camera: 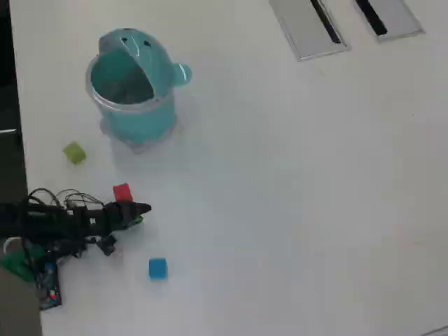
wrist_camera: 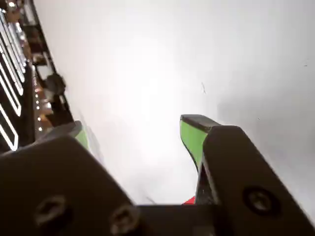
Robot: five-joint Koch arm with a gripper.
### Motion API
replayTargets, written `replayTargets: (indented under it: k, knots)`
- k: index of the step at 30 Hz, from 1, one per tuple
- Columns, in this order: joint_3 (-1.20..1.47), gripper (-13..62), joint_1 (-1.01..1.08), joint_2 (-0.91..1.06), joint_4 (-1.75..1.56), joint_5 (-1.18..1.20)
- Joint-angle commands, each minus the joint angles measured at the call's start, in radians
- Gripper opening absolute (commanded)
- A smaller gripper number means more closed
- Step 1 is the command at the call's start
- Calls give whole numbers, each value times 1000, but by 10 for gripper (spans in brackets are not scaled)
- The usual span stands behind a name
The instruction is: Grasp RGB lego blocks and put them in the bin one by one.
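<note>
Hovering with my claw [wrist_camera: 142, 132] half open, I judge the red block [camera: 122, 192] at lower left light, rigid, best pinched across flat sides.

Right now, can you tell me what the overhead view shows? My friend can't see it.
A black robot arm reaches in from the left across a white table, its tip beside a red block. A blue block lies below it, a green block above, near a teal bin.
</note>
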Motion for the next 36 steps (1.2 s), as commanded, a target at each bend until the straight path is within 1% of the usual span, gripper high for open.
replayTargets:
  k: [1, 21, 26, 36]
  knots:
    - [72, 337, -44, 61, -5, 15]
    - [72, 337, -58, 61, -8, 2]
    - [71, 337, -46, 63, -32, -103]
    - [49, 328, 21, 66, -287, -287]
